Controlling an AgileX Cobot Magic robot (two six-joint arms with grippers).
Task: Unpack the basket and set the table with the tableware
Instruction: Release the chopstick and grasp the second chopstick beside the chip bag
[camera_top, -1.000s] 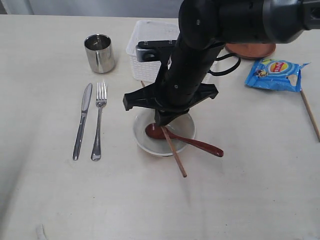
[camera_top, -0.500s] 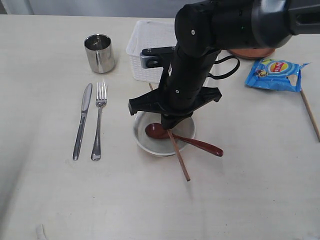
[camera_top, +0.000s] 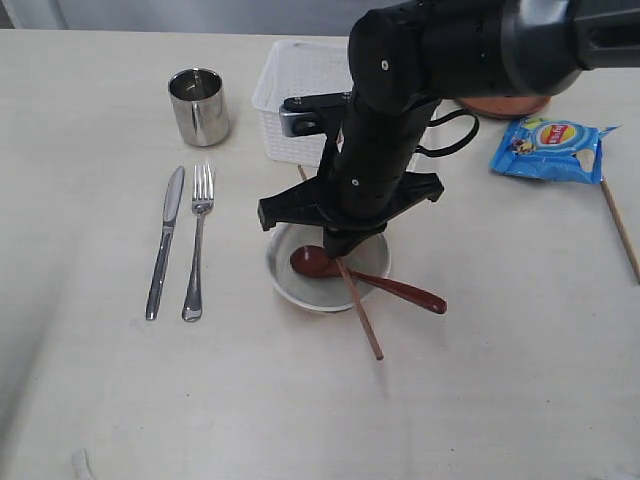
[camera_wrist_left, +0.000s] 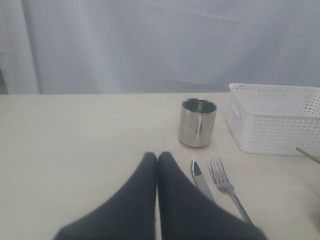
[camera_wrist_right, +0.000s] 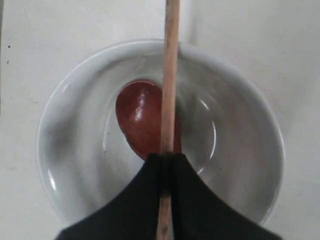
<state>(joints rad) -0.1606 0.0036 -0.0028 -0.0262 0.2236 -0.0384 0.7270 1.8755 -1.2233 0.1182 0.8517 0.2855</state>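
Nearest the camera, a wooden chopstick slants down across the pale table. Its free end hangs just past the rim of the white bowl; whether it touches the table is unclear. The right gripper is clamped near its middle, directly above the bowl, where the red-brown spoon lies. Over the last second the arm has shifted slightly right and the chopstick's free end has swung with it, then nearly stopped. The chopstick is out of the basket but not yet laid down.

Left of the bowl lie the knife and fork. The left gripper is closed and empty beside them.

Farther back are the steel cup, white basket, brown plate, blue chip bag and second chopstick, all unmoved.
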